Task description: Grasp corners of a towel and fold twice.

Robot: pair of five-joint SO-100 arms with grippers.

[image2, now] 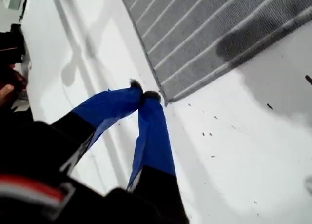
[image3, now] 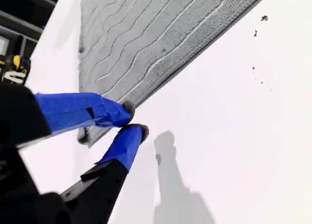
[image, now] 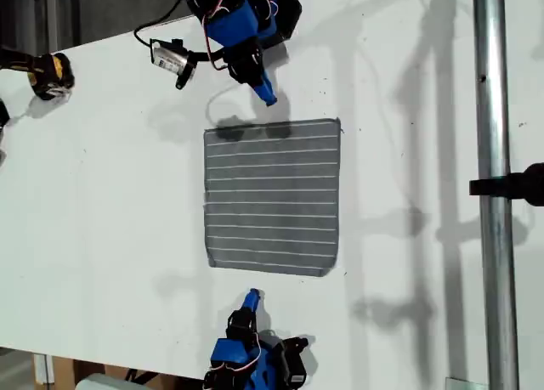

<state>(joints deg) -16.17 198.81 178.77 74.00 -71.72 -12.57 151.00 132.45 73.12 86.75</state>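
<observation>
Towel (image: pixel 272 195) spread flat between arms; my first gripper (image2: pixel 145 93) pinched shut, empty, just off one corner (image2: pixel 165 99); my second gripper (image3: pixel 134 119) seemingly barely parted, empty, beside another corner (image3: pixel 84 136).

A white table (image: pixel 102 203) fills most of the exterior view and carries soft grey shadows. A shiny metal pole (image: pixel 495 186) stands along that view's right side.

The dark grey, roughly square soft cloth towel (image: pixel 272 197) with thin white parallel stripes lies spread flat and unfolded on the white table (image: pixel 110 211), its stripes running across the exterior view. The squared grey corners lie mostly flat on the table, at least one slightly curled. Its edges look straight and smooth.
</observation>
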